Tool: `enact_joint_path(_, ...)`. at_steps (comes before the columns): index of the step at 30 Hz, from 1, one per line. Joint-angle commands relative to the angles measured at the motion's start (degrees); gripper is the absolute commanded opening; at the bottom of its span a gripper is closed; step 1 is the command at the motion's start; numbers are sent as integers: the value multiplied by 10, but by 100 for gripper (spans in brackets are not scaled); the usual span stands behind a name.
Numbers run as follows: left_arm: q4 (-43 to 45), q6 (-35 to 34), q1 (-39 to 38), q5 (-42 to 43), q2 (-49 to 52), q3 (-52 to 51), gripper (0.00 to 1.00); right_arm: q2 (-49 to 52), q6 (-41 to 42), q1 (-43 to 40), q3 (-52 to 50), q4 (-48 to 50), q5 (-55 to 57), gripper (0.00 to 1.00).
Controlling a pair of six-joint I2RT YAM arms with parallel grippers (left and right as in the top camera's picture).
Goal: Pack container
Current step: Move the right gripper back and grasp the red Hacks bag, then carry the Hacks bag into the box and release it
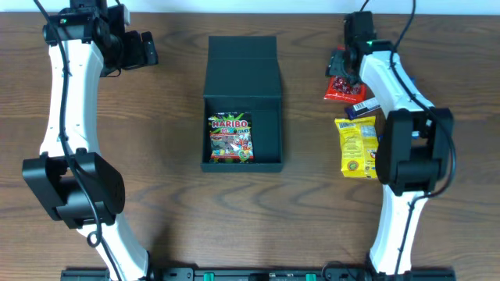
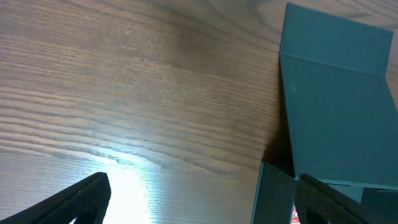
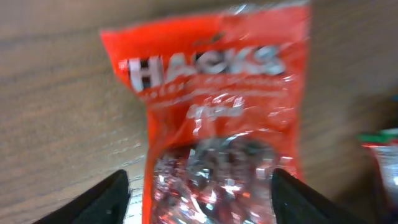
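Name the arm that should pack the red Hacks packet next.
Right. The right gripper hangs open over the shiny red Hacks packet, fingers either side. The left gripper sits open beside the dark teal matte container, far from that packet.

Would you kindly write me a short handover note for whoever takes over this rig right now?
Left gripper: open, empty, over bare table left of the container.
Right gripper: open, jaws either side of the red Hacks packet, not yet gripped.
Container: lid open, Haribo packet lying inside.
Done: one packet packed.
Left: the red Hacks packet, the blue-and-white bar and the yellow packet by the right arm; then probably shut the lid.
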Motion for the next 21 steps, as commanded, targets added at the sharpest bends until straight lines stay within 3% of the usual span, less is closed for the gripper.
enact_joint_path(1,-2,12,0,2,-13,-3,95,25,-7,2,3,4,-31,64)
enact_joint_path(4,-2,12,0,2,-13,-3,95,37,-7,1,3,5,-41,55)
enact_joint_path(8,-2,12,0,2,-13,-3,95,41,-7,1,3,4,-44,23)
enact_joint_path(12,-2,12,0,2,-13,-3,95,40,-7,1,9,2,-44,1)
enact_joint_path(21,-1,12,0,2,-13,-3,95,21,-7,8,111,-87,-44,1)
